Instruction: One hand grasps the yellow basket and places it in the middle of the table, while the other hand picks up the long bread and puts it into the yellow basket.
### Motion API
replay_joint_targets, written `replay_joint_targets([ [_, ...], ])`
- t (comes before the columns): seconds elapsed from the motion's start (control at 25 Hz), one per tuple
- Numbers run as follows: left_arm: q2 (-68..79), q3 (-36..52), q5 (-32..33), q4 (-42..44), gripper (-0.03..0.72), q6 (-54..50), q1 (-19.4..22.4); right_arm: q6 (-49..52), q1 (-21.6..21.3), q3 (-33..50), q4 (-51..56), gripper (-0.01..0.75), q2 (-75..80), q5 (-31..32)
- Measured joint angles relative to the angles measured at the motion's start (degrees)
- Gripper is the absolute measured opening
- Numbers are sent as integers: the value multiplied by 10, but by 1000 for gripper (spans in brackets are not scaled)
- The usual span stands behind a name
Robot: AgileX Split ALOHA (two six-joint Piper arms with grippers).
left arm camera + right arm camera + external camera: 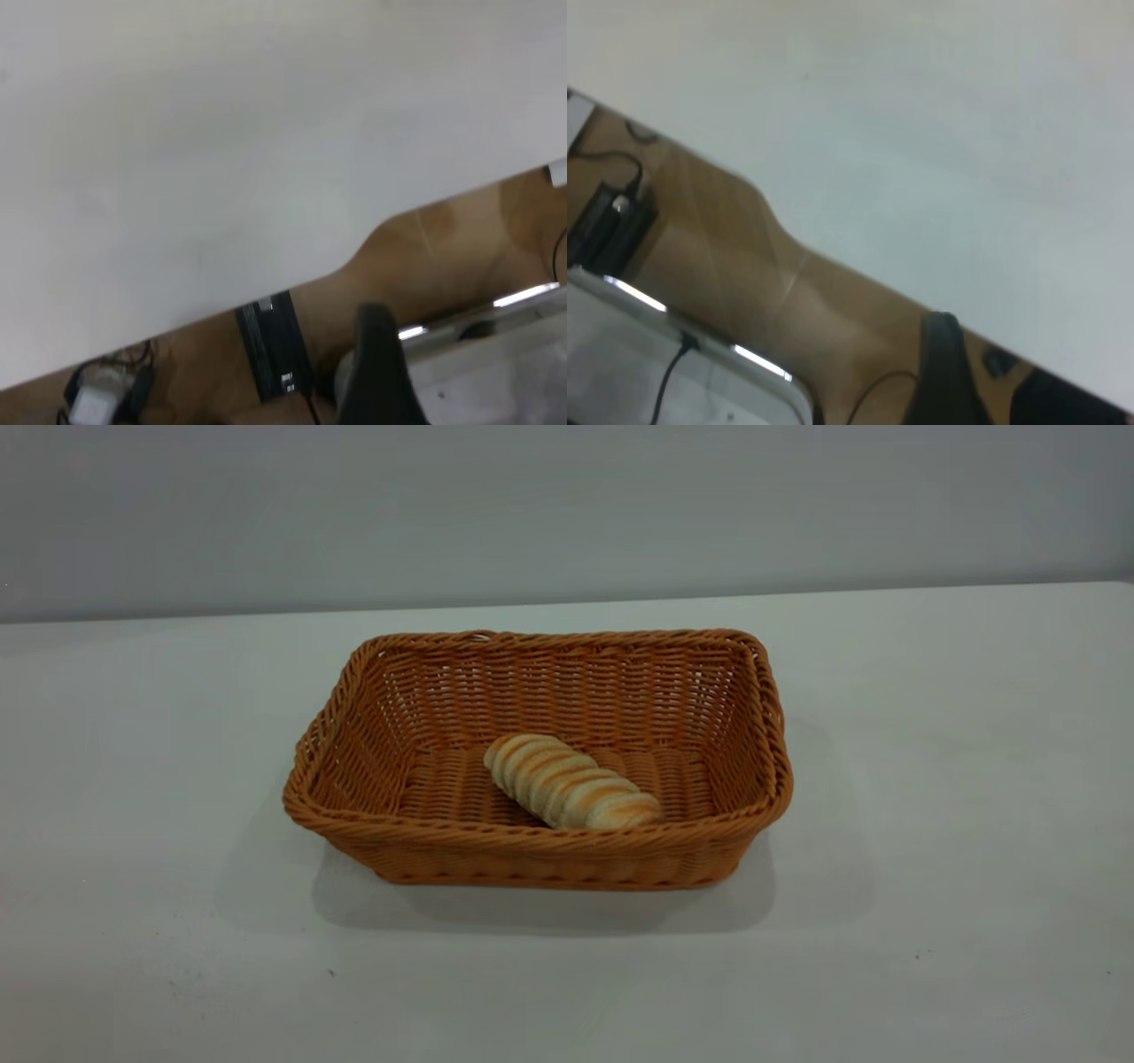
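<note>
The yellow basket stands in the middle of the white table in the exterior view. The long bread lies inside it on the woven floor, slanted, its near end by the front wall. Neither arm shows in the exterior view. In the left wrist view my left gripper shows only as a black part, off the table's edge and over the floor. In the right wrist view my right gripper shows the same way, beyond the table's edge. Neither wrist view shows the basket or the bread.
Below the table's edge the left wrist view shows a brown floor, a black box and a pale frame. The right wrist view shows brown floor, a black box with a cable and a pale frame.
</note>
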Motion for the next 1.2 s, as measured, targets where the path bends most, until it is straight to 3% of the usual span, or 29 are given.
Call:
replay_joint_targets([
  [0.48,-42,0,0,0,584,0,0,2,-11,0,2,579,-26,1],
  [0.6,-59,0,0,-1,584,-1,16,1,-87,0,10,579,-62,2],
  [0.68,-76,0,0,-1,584,-1,51,1,-152,0,11,579,-95,2],
  [0.8,-107,0,1,-1,584,0,100,1,-200,0,11,579,-160,4],
  [0.92,-138,0,1,-1,584,0,122,1,-199,0,14,579,-203,9],
  [1.2,-202,0,4,-1,584,0,127,1,-184,0,18,579,-205,11],
])
